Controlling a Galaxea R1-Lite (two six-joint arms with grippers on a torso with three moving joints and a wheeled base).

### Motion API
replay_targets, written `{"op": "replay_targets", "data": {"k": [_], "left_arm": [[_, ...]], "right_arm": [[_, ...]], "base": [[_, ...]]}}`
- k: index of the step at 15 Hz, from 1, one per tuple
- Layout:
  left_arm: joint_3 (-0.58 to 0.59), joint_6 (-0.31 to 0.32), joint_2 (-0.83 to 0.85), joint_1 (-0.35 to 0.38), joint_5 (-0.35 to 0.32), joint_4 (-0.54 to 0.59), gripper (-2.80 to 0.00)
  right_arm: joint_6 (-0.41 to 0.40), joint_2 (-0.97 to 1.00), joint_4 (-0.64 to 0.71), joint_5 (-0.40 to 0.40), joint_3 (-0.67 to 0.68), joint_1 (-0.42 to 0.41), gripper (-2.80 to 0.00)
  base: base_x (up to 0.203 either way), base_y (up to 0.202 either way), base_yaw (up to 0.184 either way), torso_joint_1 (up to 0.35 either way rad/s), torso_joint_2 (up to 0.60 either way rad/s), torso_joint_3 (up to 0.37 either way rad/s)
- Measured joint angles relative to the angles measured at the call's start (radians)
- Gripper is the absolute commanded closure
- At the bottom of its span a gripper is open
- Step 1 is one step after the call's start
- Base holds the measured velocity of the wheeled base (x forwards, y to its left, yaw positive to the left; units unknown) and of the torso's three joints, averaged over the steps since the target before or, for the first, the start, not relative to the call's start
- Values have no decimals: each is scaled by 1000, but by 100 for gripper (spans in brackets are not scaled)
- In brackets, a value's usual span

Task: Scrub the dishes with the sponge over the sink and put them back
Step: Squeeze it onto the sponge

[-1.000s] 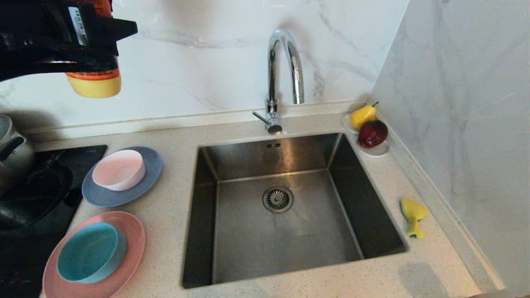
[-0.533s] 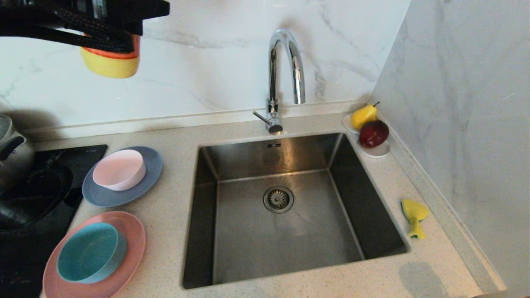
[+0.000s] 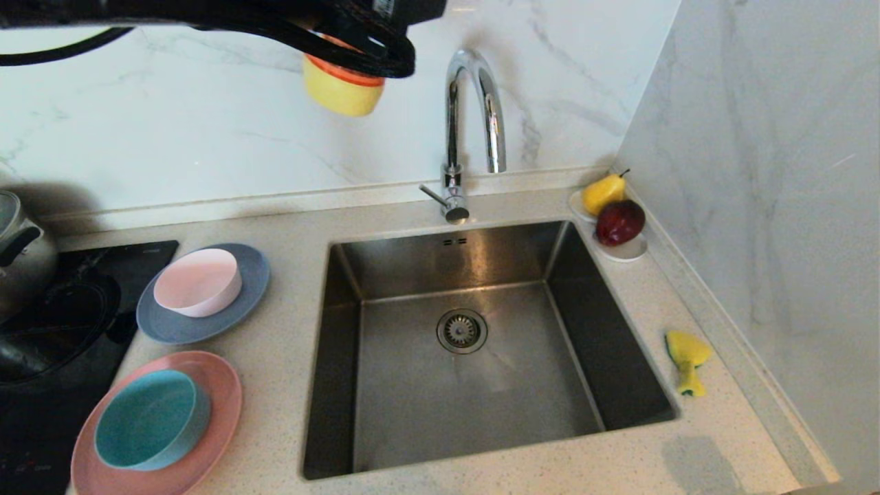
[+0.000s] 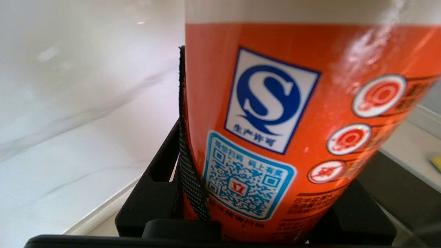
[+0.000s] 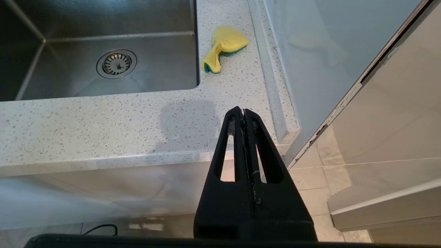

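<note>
My left gripper [image 3: 361, 42] is high over the back of the counter, just left of the tap [image 3: 474, 103]. It is shut on an orange bottle [image 3: 342, 89] held yellow base down; in the left wrist view the bottle [image 4: 275, 137] fills the space between the black fingers [image 4: 156, 186]. The bent yellow-green sponge [image 3: 685, 361] [image 5: 224, 46] lies on the counter right of the sink [image 3: 412, 405]. A pale pink bowl [image 3: 197, 282] sits on the grey-blue plate [image 3: 172, 330]. A teal bowl [image 3: 151, 418] sits on the salmon plate [image 3: 221, 392]. My right gripper [image 5: 244, 111] hangs shut and empty near the counter's front right corner.
A small white dish [image 3: 625, 253] with a yellow pear [image 3: 603, 192] and a dark red apple [image 3: 619, 221] stands at the sink's back right corner. A steel pot [image 3: 20, 254] sits on the black hob [image 3: 137, 268] at far left. Marble walls close the back and right.
My left arm has carried the bottle to the right along the back wall, from above the hob to beside the tap. Dishes, sponge and right arm have not moved.
</note>
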Motion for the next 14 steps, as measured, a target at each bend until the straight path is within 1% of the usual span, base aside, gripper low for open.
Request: {"op": "replay_targets", "data": {"k": [2, 4, 7, 10, 14], "left_arm": [[-9, 7, 39, -46, 20, -26, 0], [-12, 9, 67, -77, 31, -51, 0], [-13, 10, 95, -130, 53, -61, 0], [-13, 11, 128, -187, 87, -114, 0], [-13, 12, 170, -253, 112, -121, 0]], "right_arm": [[0, 0, 0, 0, 0, 0, 0], [0, 0, 0, 0, 0, 0, 0], [0, 0, 0, 0, 0, 0, 0], [0, 0, 0, 1, 0, 0, 0], [0, 0, 0, 0, 0, 0, 0]], "base": [[0, 0, 0, 0, 0, 0], [0, 0, 0, 0, 0, 0], [0, 0, 0, 0, 0, 0], [0, 0, 0, 0, 0, 0], [0, 0, 0, 0, 0, 0]]}}
